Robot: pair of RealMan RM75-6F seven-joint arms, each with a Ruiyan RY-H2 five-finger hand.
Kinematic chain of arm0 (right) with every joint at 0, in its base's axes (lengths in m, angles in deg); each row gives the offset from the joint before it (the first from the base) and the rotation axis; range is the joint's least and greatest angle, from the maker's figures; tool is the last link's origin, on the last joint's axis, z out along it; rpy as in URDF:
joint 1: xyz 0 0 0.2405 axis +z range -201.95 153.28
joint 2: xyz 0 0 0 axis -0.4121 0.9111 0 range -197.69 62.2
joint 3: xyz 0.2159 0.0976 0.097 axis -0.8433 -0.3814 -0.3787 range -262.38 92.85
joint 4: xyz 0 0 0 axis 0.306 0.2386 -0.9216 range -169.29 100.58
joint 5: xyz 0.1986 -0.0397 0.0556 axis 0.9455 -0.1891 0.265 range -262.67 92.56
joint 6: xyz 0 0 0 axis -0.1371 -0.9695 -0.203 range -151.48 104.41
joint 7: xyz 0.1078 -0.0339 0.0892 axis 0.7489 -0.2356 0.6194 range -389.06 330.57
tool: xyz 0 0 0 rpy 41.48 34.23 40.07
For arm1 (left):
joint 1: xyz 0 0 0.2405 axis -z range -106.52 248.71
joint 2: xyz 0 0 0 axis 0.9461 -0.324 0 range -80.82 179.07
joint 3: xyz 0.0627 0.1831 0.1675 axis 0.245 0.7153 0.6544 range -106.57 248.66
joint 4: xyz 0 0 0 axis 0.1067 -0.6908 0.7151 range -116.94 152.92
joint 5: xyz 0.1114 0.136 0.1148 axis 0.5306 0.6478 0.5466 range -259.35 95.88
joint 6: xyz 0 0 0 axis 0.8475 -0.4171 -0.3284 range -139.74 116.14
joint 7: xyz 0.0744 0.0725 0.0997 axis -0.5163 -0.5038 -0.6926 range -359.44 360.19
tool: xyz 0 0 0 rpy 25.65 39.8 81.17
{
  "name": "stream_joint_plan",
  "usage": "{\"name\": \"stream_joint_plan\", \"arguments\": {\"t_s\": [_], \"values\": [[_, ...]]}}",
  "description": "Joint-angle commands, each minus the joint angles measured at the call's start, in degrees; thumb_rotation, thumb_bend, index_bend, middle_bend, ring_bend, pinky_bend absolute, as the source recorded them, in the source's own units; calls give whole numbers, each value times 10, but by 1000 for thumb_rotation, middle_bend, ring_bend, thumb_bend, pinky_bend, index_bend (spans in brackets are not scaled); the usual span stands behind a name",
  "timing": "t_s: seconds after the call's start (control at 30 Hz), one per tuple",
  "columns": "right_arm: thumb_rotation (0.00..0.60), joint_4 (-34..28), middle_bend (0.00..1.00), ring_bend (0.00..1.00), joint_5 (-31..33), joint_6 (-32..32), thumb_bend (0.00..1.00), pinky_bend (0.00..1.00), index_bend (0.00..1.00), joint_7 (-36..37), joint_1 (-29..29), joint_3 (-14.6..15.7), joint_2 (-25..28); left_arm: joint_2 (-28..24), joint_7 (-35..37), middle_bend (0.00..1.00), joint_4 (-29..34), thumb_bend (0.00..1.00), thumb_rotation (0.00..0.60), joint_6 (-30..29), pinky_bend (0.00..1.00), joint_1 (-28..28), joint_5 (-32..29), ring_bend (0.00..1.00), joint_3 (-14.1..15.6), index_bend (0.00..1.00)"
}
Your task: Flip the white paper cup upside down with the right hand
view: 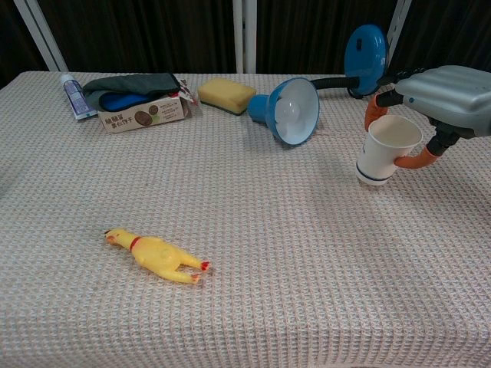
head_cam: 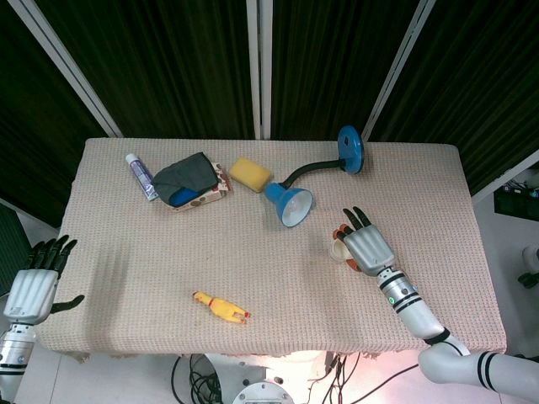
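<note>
The white paper cup (view: 386,150) with a dark ring near its base is tilted, its mouth facing up and toward the camera, just off the cloth at the right. My right hand (view: 441,96) grips it from the right, an orange-tipped thumb and finger on either side of the rim. From the head view the cup (head_cam: 339,248) is partly hidden under the right hand (head_cam: 366,247). My left hand (head_cam: 34,284) hangs open off the table's left front corner, fingers spread, holding nothing.
A blue gooseneck lamp (view: 294,109) lies just left of and behind the cup, its round base (view: 364,49) further back. A yellow sponge (view: 225,95), a snack box (view: 143,113) under a dark cloth, a toothpaste tube (view: 74,96) and a rubber chicken (view: 156,255) lie to the left.
</note>
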State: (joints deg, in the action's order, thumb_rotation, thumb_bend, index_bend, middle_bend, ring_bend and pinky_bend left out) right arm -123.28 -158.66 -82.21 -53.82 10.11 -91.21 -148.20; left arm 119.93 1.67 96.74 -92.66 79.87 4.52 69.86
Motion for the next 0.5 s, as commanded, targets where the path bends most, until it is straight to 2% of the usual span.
{"name": "stream_joint_plan", "arguments": {"t_s": [0.03, 0.2, 0.3, 0.5], "values": [[600, -5, 343, 14, -30, -29, 204, 0, 446, 80, -17, -2, 9, 0, 0, 0, 0, 70, 600, 1, 49, 0, 0, 0, 0, 0], [600, 23, 352, 24, -65, -42, 201, 0, 445, 349, -44, -3, 2, 2, 0, 0, -1, 70, 600, 6, 49, 3, -1, 0, 1, 0], [600, 67, 364, 24, -94, -35, 198, 0, 444, 501, -50, 12, -14, 3, -2, 0, -2, 70, 600, 8, 49, 4, 0, 0, 1, 0], [600, 160, 386, 24, -126, -35, 197, 0, 448, 733, -55, 30, -64, 4, -5, 0, -1, 70, 600, 11, 49, 5, -1, 0, 2, 0]]}}
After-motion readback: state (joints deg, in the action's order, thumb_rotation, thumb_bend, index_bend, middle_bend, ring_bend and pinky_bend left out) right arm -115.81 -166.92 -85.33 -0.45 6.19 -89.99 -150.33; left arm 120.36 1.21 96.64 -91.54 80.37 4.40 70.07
